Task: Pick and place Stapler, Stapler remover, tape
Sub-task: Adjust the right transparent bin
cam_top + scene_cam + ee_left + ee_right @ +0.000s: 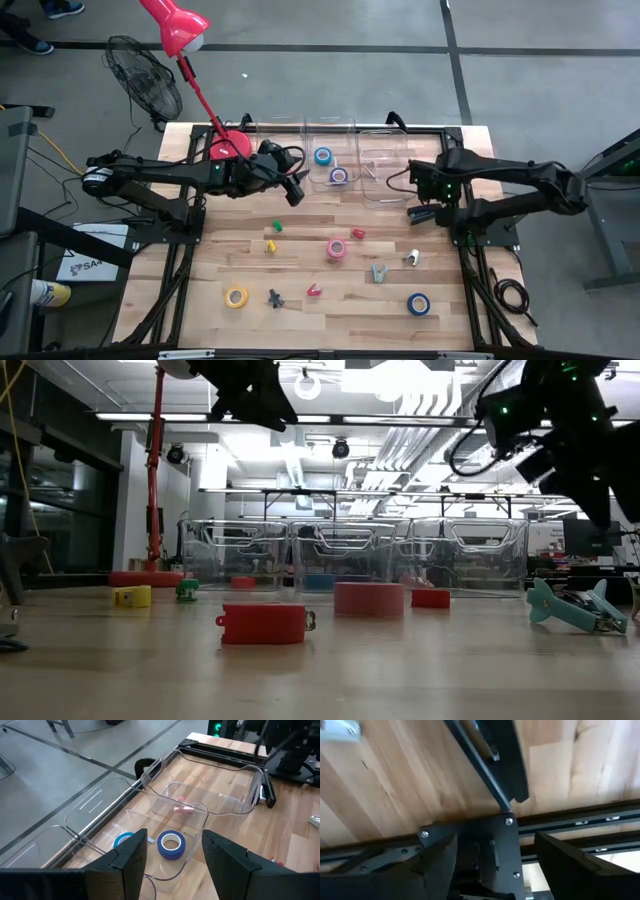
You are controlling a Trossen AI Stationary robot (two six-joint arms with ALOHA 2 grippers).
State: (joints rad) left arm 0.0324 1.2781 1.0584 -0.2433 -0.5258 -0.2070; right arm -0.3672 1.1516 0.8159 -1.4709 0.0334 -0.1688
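Note:
My left gripper (296,190) hangs open above the table's far left, beside the clear bins (340,150). Through its fingers (131,857) I see two blue tape rolls (171,845) lying in a bin. My right gripper (428,200) points down, open, at the far right. A black stapler (420,213) lies flat on the wood just beyond its fingertips (490,755), untouched. Pink tape (337,249), yellow tape (236,297) and blue tape (418,304) lie flat on the table. Staple removers are scattered there too: red (314,291), green (277,226), grey (378,271).
Three clear bins stand in a row along the far edge; one holds a pink item (182,810). A red lamp's base (228,147) sits at the far left. The table's black frame (485,835) runs under my right gripper. Bare wood lies between the scattered pieces.

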